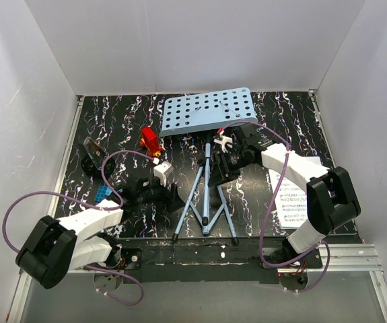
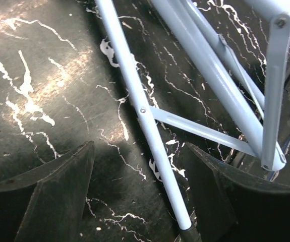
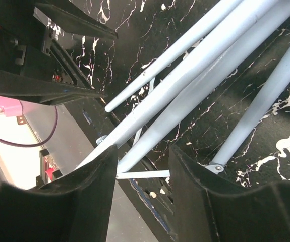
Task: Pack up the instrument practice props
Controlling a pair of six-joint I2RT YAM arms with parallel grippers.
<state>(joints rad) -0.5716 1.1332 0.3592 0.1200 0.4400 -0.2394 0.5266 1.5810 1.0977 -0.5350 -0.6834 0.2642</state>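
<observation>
The light-blue music stand (image 1: 205, 202) sits in the middle of the black marbled table (image 1: 126, 128). It looks to be laid down rather than standing, with its perforated desk plate (image 1: 206, 111) toward the far wall and its tripod legs fanned out toward the arm bases. The right gripper (image 3: 143, 151) sits over the thin brace between the pole (image 1: 206, 158) and the right leg, with only a narrow gap left between its fingers. I can't tell whether it is truly clamped on the metal or only brushing it. The left gripper (image 2: 139, 146) is released, its fingers wide apart on either side of the outer leg (image 2: 145, 121). That leg runs nearer one finger than the other. What worries me is the round, slick tubing. If the right one pinches off-centre, I'd expect the pole to roll or squirt out sideways. If the left one closes with the leg that far off the middle, it could shove the leg across and scissor the hinged braces instead of catching it. Either slip could swing the desk plate, and a small red object (image 1: 151, 140) lies near its left corner. The white sheet-music pages (image 1: 289, 195) lie to the right, partly under the right arm, so a wide elbow sweep might drag or crease them.
</observation>
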